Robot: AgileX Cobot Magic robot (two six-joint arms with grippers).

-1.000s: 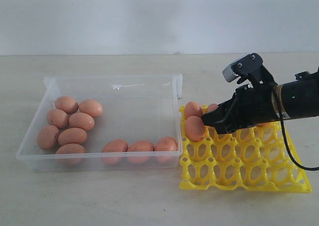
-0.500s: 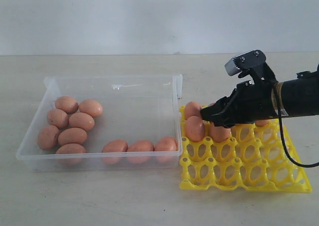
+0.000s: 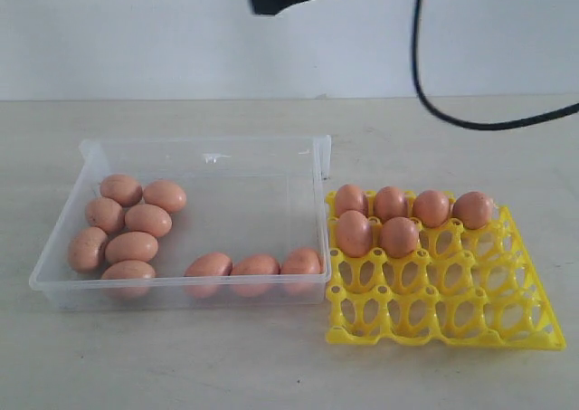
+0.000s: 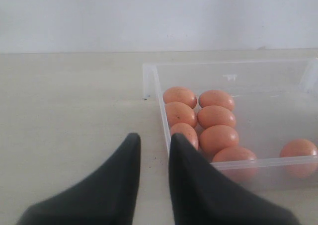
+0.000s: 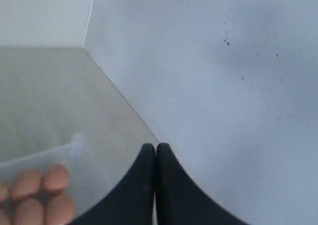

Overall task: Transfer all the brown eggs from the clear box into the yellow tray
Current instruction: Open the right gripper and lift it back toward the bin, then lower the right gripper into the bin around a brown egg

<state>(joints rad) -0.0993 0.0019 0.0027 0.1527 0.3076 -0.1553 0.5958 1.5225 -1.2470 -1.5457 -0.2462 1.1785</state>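
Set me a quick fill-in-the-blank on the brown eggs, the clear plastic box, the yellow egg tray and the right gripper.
The bright yellow plastic egg tray holds ___ smooth brown oval eggs.
The shallow clear plastic box holds ___ eggs.
The black right gripper, high above the table, is ___ and empty.
Missing words: six; ten; shut.

Setting: lab-style test station.
Table (image 3: 199,365): pale, plain matte top, running back to the wall.
Wall (image 3: 118,39): blank white backdrop.
Cable (image 3: 417,30): black lead looping across the wall.
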